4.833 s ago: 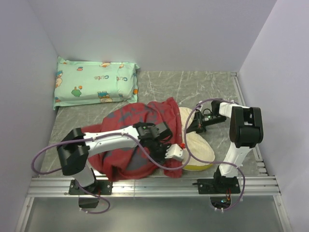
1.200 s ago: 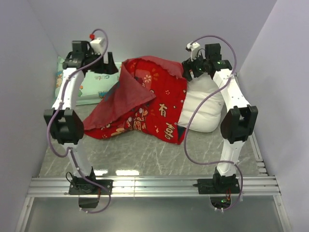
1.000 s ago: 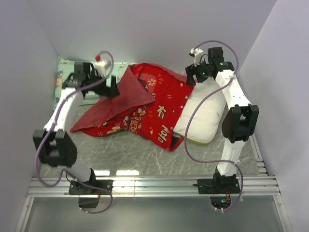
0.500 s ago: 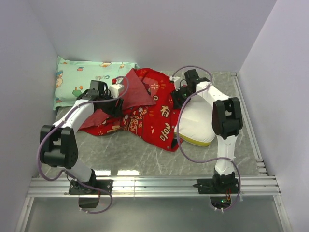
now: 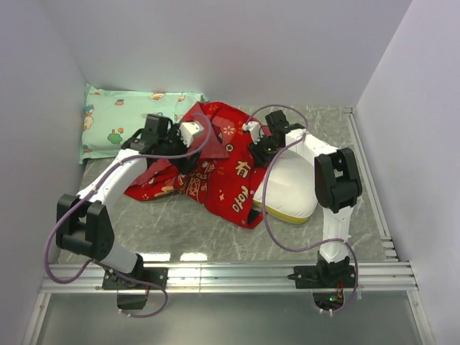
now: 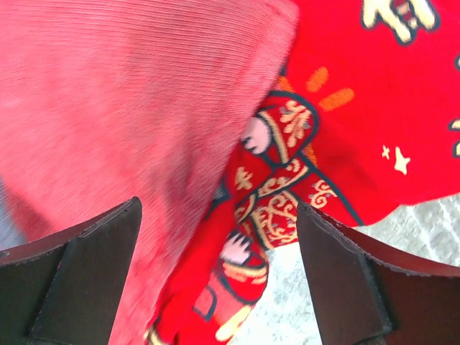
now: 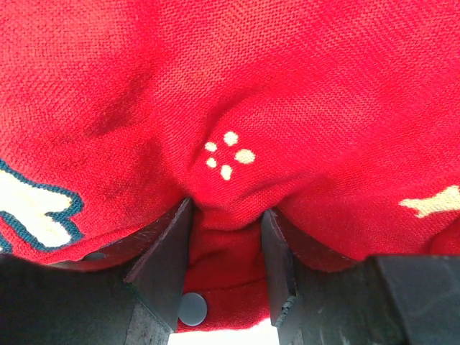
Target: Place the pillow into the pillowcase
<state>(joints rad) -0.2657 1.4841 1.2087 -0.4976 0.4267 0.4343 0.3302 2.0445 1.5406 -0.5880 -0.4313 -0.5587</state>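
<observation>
1. Right gripper (image 7: 226, 208) is part open around a bunched fold of the pillowcase (image 5: 215, 169). Red cloth is filling the gap between its 2 fingers (image 7: 162, 251), and a grey snap button (image 7: 192, 309) is sitting just below the fingertips.
2. Left gripper (image 6: 218, 210) is hanging released, jaws spread wide with nothing pinched. It's hovering over the pillowcase where the dull red flap is overlapping the printed face. Can't tell if it's touching the cloth.
3. Pillowcase is lying crumpled mid-table (image 5: 180, 230), printed side mostly up, with the dull flap folded over at its far-left part.
4. Pillow (image 5: 295, 190) is lying right of centre, with the case's right edge draping over its left side. Can't tell if that part is inside the case or just under it. The yellow band is showing along the near edge.
5. Mint-green pillow (image 5: 133, 128) is sitting at the far-left corner by the back wall, just beside the pillowcase.
</observation>
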